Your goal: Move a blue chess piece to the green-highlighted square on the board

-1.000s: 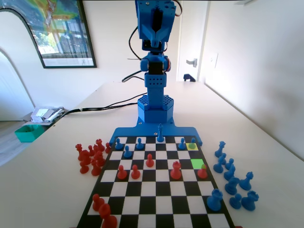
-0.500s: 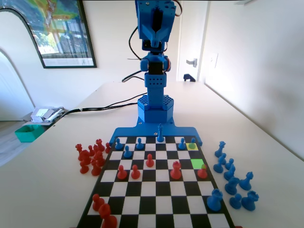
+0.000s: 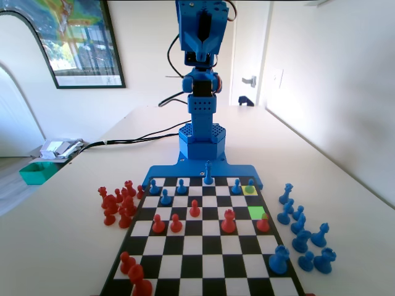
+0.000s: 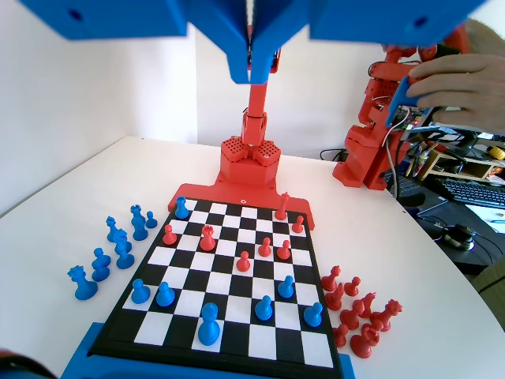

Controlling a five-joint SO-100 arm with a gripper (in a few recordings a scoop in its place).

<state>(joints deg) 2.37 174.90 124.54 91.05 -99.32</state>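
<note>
While the gripper (image 4: 251,67) hangs high above the board (image 3: 192,246), jaws pressed together and empty, the next move is probably descending to the pawn (image 3: 250,184) just beyond the green square (image 3: 257,212).

Blue arm (image 3: 199,92): all-blue printed plastic, black servo blocks at joints. Perforated hex base (image 3: 202,140) on flat blue plate. Black cables off the back. End effector (image 4: 252,55): two plain blue jaws.
</note>
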